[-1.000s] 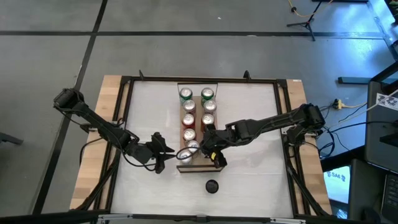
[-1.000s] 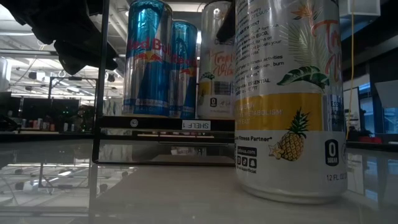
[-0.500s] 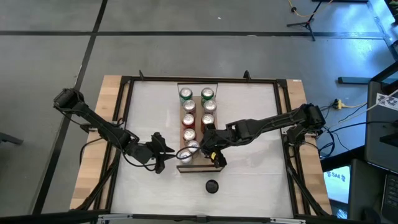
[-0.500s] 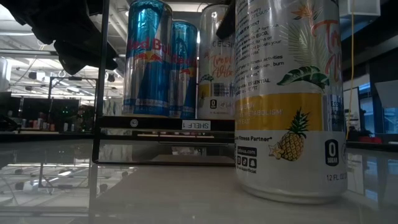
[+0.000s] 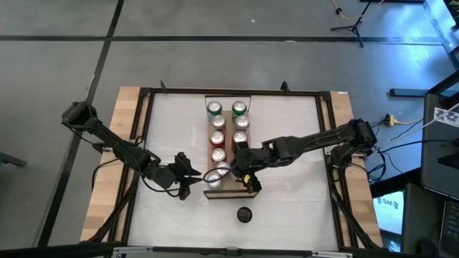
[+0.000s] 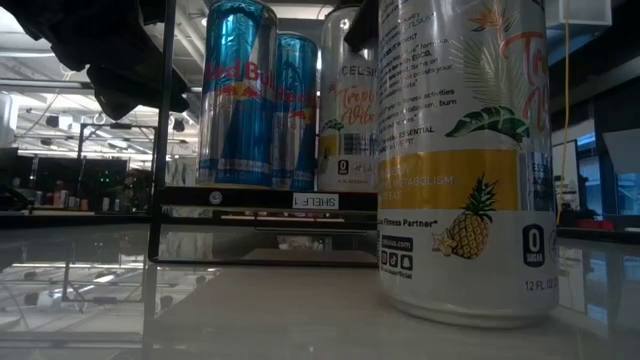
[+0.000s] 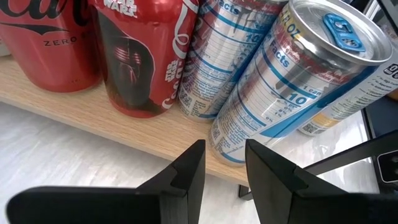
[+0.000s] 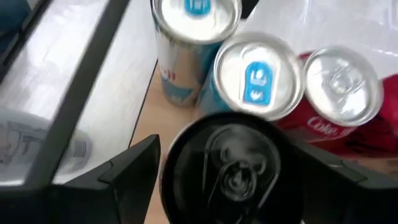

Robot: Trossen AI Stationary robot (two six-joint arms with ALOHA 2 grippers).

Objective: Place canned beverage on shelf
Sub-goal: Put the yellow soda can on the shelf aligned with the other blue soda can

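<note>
At left, parked above the table point(image 5: 287, 208) just off the left long edge of the shelf point(image 7: 74, 102), near its front short end: left gripper point(image 5: 192, 174), fingers a narrow slit apart, pinching nothing, only waiting. On the plank itself, two rows of cans, with the blue-and-silver cans point(image 6: 238, 95) at the front left corner. Beside them, at the front right corner, upright on the wood: the white canned beverage point(image 6: 348, 110), dark-topped from the wrist. Over it, reaching in from the shelf's right long edge: right gripper point(image 5: 242, 174), fingers now spread wider than a second ago, flanking the can's top rather than squeezing it; whether a pad brushes the rim, impossible to tell. More of the can's upper label bared at table height than a moment earlier. Taken together, reads as a release just made: can delivered, standing on its own, this placement seemingly done bar the withdrawal. Further forward, well clear of the shelf near the table's front edge, one pineapple-print can point(image 6: 460, 150) standing untouched, probably the next to fetch, with little free plank visible for it.
</note>
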